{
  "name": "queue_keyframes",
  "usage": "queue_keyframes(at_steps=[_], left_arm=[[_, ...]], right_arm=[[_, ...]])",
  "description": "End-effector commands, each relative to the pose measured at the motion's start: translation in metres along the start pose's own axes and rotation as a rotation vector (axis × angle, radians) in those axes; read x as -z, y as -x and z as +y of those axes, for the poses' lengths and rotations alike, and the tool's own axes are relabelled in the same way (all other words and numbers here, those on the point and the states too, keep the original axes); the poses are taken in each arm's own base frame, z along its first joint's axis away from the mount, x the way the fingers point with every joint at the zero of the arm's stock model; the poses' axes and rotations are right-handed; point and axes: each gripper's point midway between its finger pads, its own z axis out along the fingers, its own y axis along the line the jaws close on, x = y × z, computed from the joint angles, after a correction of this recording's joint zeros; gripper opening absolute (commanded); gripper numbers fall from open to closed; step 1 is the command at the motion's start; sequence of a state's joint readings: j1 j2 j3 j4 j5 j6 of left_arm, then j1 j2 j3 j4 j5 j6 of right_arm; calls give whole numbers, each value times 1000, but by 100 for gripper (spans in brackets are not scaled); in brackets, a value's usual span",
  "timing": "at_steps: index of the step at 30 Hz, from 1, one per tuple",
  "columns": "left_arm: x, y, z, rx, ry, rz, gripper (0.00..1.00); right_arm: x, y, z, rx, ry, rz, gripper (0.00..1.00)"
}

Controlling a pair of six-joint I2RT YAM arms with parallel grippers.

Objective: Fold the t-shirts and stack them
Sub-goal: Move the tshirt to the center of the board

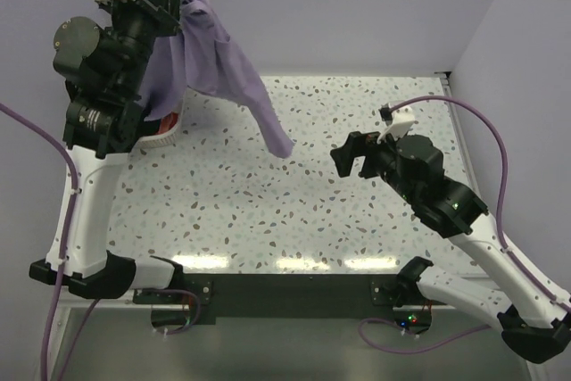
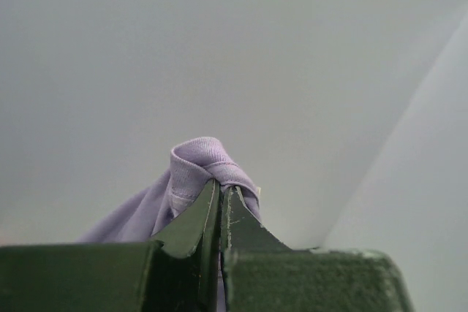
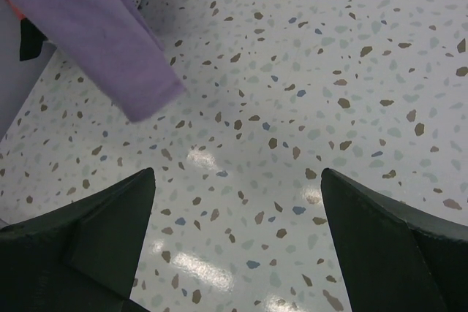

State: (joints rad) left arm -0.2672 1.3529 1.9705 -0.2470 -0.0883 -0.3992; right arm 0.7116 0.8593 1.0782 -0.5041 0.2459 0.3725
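Shirt point(image 1: 223, 69) hangs from clamped left gripper point(image 2: 221, 201); right gripper point(image 3: 238, 180) spread wide over speckled table point(image 1: 268, 211); white basket point(image 1: 166, 136) half-hidden behind left arm point(image 1: 94, 118).

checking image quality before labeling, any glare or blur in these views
Top external: sharp, with bright glare strips on the table along its near edge. Right wrist: small glare patches on the table; the right tool dark, soft-edged. Left wrist: left tool underexposed, t-shirt slightly soft.

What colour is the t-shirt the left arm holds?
Plain lavender; the t-shirt shows best in the top external view.
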Motion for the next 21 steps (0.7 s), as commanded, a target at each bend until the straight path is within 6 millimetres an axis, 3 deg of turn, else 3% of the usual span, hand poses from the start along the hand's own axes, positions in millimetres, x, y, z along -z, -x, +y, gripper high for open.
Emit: queue_keyframes(at_steps=[1,8,11,12,13,15,20,21], left_arm=[[9,12,-42,10,-152,-31,0],[24,-22,-90,54,-280,58,0],[27,-41,-94,67,-295,101,0],[30,-38,-95,77,-301,85,0],[30,-58,-90,79,-292,120,0],[31,-68,-85,97,-275,127,0],[12,-147,-68,90,-215,245,0],[2,-172,-62,78,-191,288,0]], right_arm=[[8,23,0,-2,-12,-65,99],[5,21,3,-17,1,-68,99],[0,12,9,-27,37,-51,99],[-2,11,10,-33,45,-53,99],[-4,4,10,-30,51,-36,98],[-8,-2,10,-42,48,-26,98],[-19,-27,-1,-55,2,24,98],[-21,-30,-2,-59,-4,23,98]])
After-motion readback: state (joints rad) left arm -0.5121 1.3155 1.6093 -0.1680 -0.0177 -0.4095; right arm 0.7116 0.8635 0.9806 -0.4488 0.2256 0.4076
